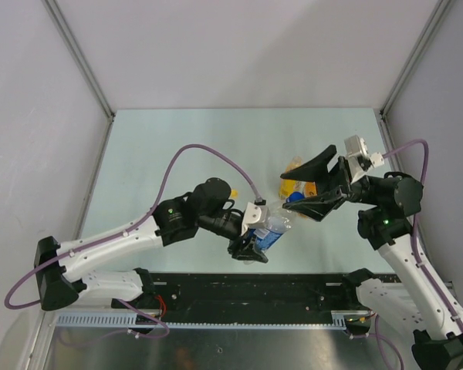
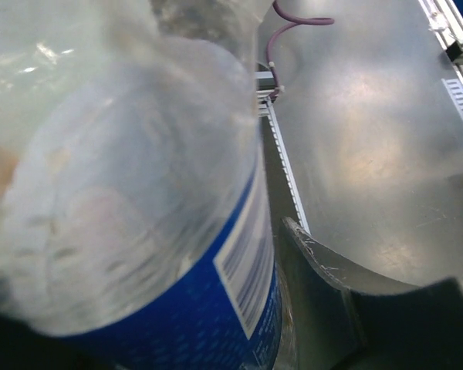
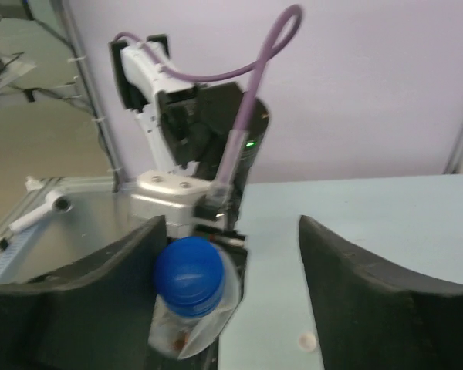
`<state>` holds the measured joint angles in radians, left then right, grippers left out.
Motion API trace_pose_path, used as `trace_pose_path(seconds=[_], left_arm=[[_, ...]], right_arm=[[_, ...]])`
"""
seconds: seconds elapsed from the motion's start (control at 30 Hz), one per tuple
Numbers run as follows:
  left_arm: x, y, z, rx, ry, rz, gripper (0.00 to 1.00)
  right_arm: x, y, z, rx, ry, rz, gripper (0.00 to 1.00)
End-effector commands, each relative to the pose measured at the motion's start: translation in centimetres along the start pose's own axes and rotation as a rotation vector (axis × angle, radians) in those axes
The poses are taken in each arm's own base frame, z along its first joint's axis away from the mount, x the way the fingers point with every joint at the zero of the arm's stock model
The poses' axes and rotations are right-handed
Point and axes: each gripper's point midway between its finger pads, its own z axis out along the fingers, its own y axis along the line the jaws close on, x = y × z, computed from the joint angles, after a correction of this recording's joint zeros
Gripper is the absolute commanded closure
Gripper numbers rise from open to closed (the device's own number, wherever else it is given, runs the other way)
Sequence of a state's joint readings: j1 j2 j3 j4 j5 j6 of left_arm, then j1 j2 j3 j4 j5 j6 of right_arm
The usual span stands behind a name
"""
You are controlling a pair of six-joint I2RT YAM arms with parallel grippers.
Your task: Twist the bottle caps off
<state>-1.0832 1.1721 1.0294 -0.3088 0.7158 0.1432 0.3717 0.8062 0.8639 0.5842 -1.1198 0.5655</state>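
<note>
I see left end effector [image 1: 255, 245] clamped on the water bottle [image 1: 272, 230], held tilted above the desk [image 1: 177, 139]. Meanwhile right end effector [image 1: 289, 193] open, jaws either side of the blue cap [image 3: 189, 266] on the bottle's neck.

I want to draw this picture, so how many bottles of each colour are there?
Clear bottle, blue label: 1
Yellow bottle, partly hidden: 1
Orange bottle, partly hidden: 1
Total: 3
</note>
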Motion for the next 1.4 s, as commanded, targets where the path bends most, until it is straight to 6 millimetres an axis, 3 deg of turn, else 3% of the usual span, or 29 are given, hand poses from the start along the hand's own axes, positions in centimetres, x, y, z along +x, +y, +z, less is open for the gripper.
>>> trace_pose_path(seconds=[0.0, 0.07, 0.13, 0.6, 0.9, 1.03, 1.23, 1.37], left_arm=[[-3.1, -1.3, 0.1, 0.074, -0.102, 0.16, 0.7], [-2.8, -0.5, 0.2, 0.033, -0.092, 0.141, 0.7], [-2.4, 0.2, 0.2, -0.002, -0.082, 0.124, 0.7], [-1.2, 3.3, -0.8, -0.168, -0.059, 0.093, 0.71], [-1.2, 4.8, -1.7, -0.274, -0.065, 0.09, 0.73], [-0.6, 7.1, -2.0, -0.395, -0.037, 0.051, 0.75], [0.9, 12.2, -3.7, -0.691, 0.017, -0.04, 0.75], [1.8, 14.5, -4.8, -0.847, 0.042, -0.096, 0.74]], right_arm=[[1.2, -3.6, -0.1, 0.139, -0.022, 0.096, 0.14], [0.9, -3.9, -0.2, 0.156, -0.033, 0.105, 0.04], [0.5, -3.9, -0.3, 0.164, -0.045, 0.105, 0.01], [-2.3, -1.9, -0.9, 0.15, -0.117, 0.057, 0.01], [-3.3, -1.8, -0.9, 0.164, -0.152, 0.06, 0.01], [-3.5, -3.1, -1.1, 0.225, -0.177, 0.09, 0.01], [-3.0, -7.0, -1.7, 0.411, -0.192, 0.187, 0.01], [-2.6, -9.6, -3.0, 0.576, -0.225, 0.246, 0.01]])
